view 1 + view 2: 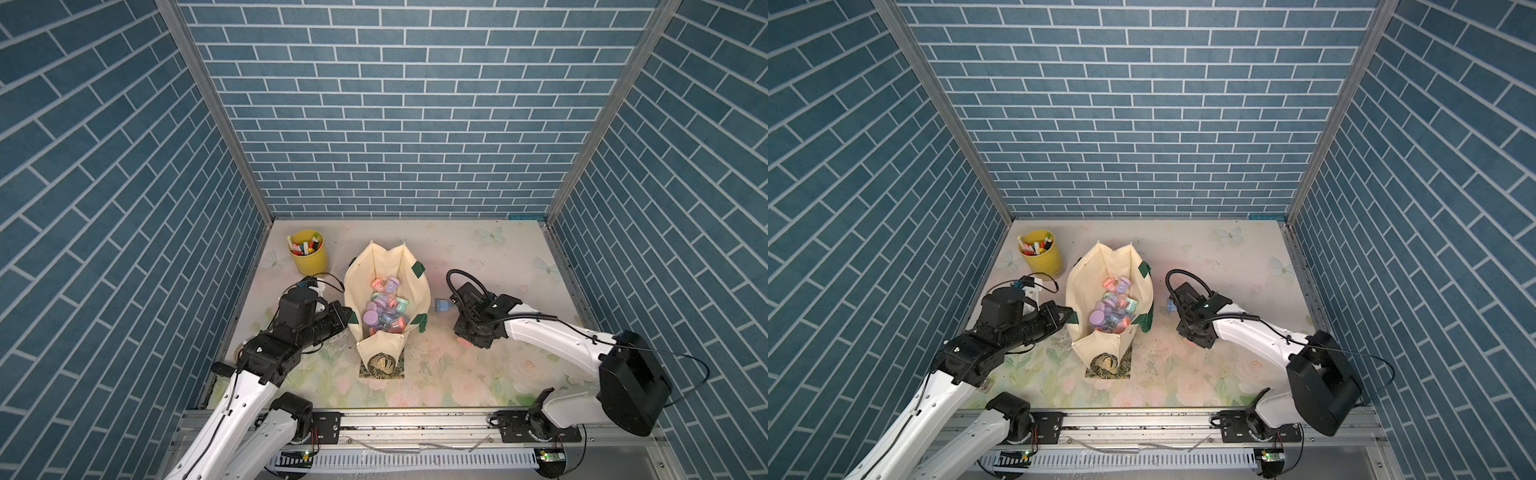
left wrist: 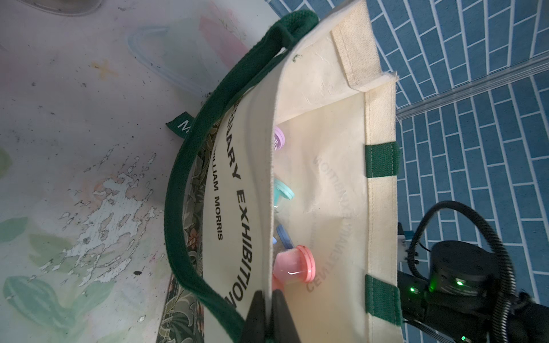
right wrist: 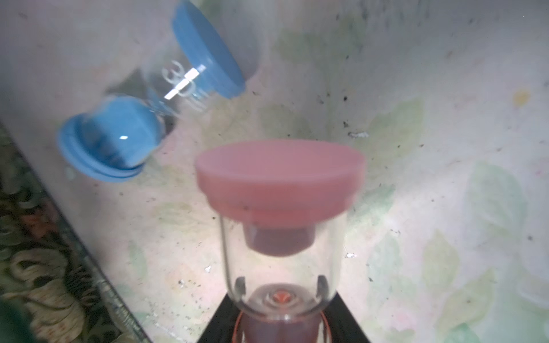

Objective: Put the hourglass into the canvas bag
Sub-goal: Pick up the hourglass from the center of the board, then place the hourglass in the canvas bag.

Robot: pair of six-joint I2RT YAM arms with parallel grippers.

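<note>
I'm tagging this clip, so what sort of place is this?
Probably a robot test booth: brick-print walls on a metal frame, left arm and right arm bolted to a rail, floral tabletop.

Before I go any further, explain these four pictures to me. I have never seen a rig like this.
This is a robot with two arms on a rail at the table's front edge, each ending in a two-fingered claw. Two pictures look down from one overhead camera head and show nearly the same scene. The two others come from cameras on the arms' wrists. On the flowery table stand an open canvas bag, already holding many small pastel hourglasses, and a yellow cup of pens. A blue hourglass lies on its side beside the bag. The left claw is shut on the bag's rim. The right claw is shut on a pink hourglass, seen close in its wrist view.
</note>
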